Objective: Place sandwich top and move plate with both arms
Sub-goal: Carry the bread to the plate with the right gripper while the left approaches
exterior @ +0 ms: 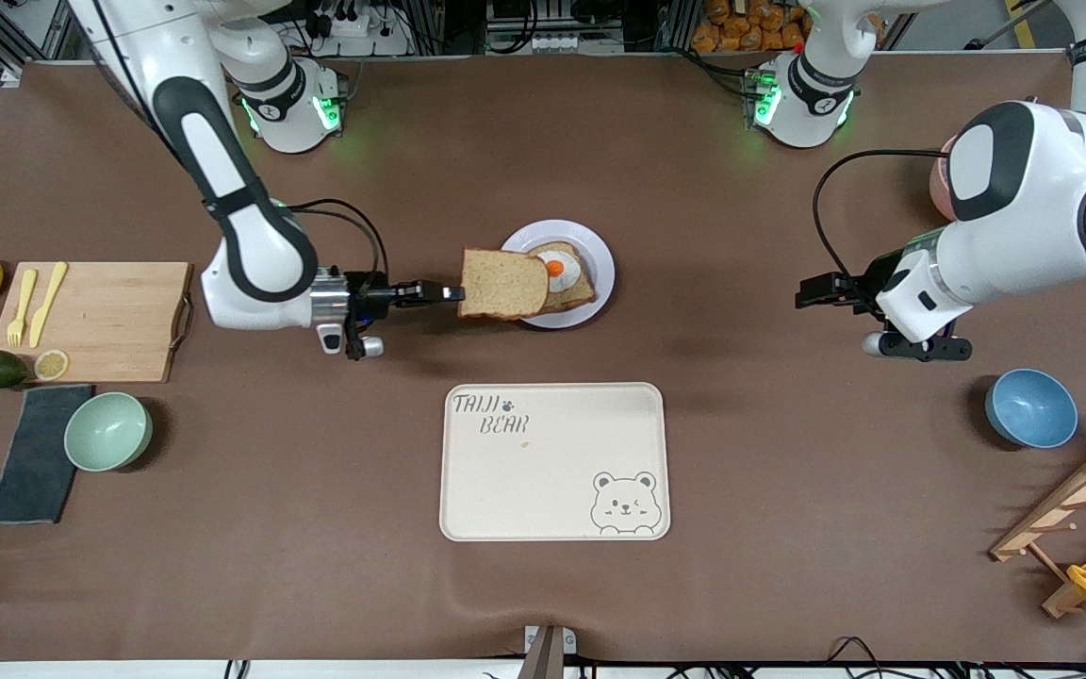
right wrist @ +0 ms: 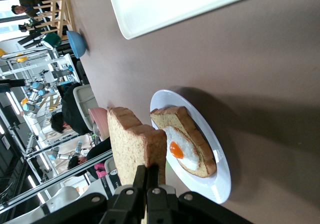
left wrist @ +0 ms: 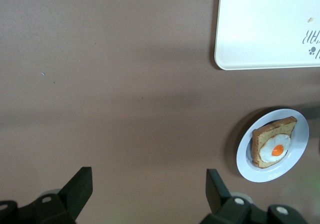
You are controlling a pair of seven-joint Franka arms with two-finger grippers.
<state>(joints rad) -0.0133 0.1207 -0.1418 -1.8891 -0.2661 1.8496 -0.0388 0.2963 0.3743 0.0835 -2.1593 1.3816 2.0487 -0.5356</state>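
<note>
Tan-brown, the sandwich top hangs at mid-frame in the front view, pinched by its edge in the right gripper, whose fingers are pressed onto the crust. It hovers over the rim of the plate, partly overlapping the egg toast lying on that plate. Lower in the frame, nearer the camera, lies the cream bear tray. At the frame's right, the left gripper hovers over bare table with its fingers spread wide and nothing between them, well apart from the plate. A blue bowl sits at lower right, a green bowl at lower left.
</note>
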